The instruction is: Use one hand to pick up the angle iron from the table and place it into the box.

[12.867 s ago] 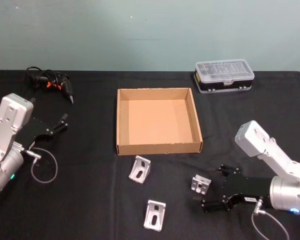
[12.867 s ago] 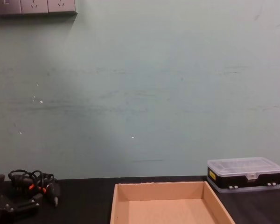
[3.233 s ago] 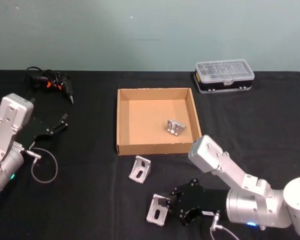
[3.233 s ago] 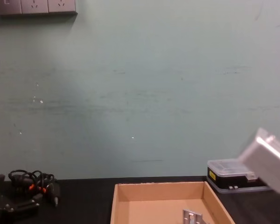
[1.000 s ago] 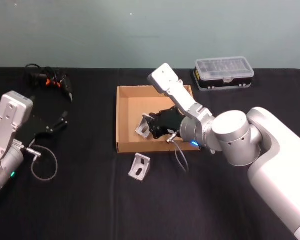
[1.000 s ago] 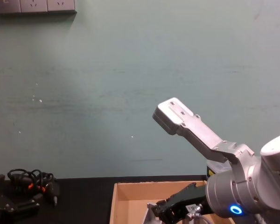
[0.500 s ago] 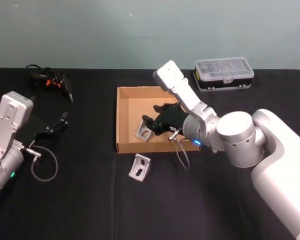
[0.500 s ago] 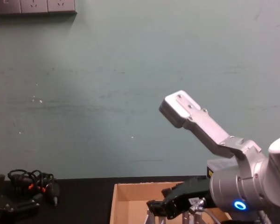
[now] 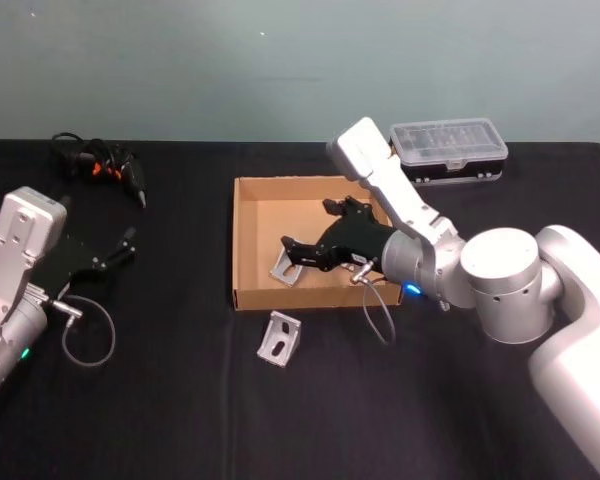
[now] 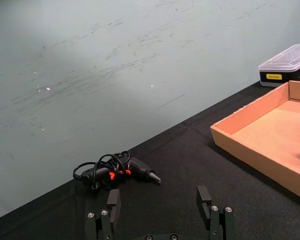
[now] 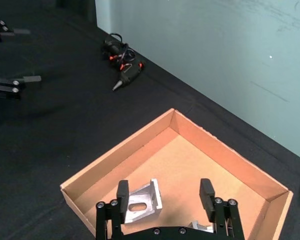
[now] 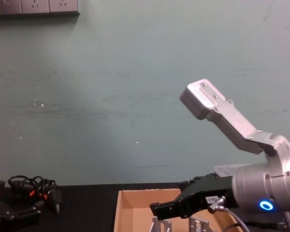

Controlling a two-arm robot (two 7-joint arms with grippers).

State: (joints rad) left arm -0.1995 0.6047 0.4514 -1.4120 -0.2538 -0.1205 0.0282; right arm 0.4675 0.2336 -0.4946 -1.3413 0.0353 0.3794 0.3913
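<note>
One angle iron (image 9: pixel 279 338) lies on the tabletop (image 9: pixel 180 400) just before the box (image 9: pixel 310 296); a second angle iron (image 11: pixel 140 202) rests inside, front left. Stiff metal, probably light and slick, so best pinched across one flat flange. The right hand (image 11: pixel 164 187) hovers over the box, fingers (image 11: pixel 207 192) wide and empty; the left hand (image 10: pixel 158 197) sits parked, spread, far left

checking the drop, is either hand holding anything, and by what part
Nothing is held. The right gripper is open above the box, the angle iron resting on its floor. The left gripper, parked left, is open and empty.
</note>
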